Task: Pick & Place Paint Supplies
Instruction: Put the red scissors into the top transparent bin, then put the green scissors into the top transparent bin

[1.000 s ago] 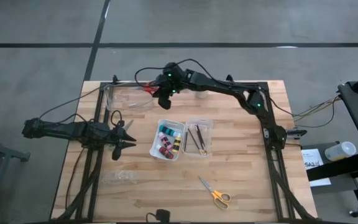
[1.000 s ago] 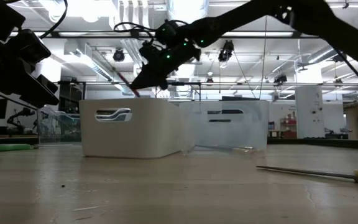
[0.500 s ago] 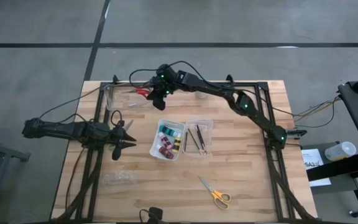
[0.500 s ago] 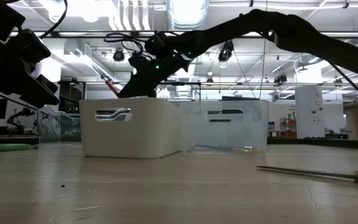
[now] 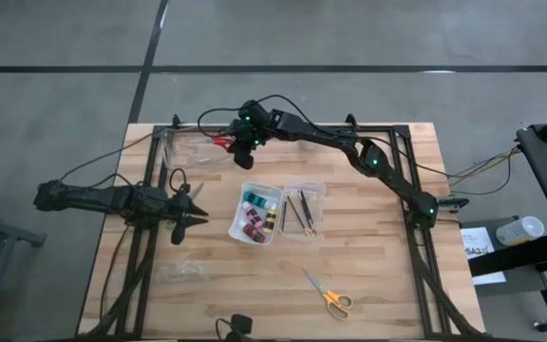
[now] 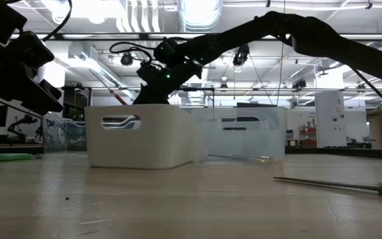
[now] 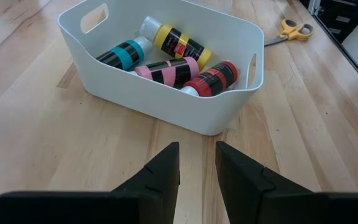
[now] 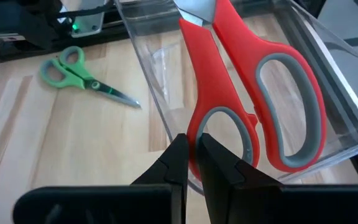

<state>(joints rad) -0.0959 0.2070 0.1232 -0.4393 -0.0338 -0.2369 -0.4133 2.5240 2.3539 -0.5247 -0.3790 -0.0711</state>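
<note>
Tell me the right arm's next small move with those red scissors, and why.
Probably lower a little and open: the right pincer is shut on the red scissors, which hang over the clear bin at the table's far left, handles already past its wall. The left pincer waits open near the white bin of paint bottles.

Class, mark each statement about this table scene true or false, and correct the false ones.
1. The right end effector grips red-handled scissors. True.
2. The white bin holds four paint bottles. True.
3. The yellow-handled scissors lie inside the clear bin. False: they lie on the table, near its front edge.
4. The left end effector holds a paint bottle. False: it holds nothing.
</note>
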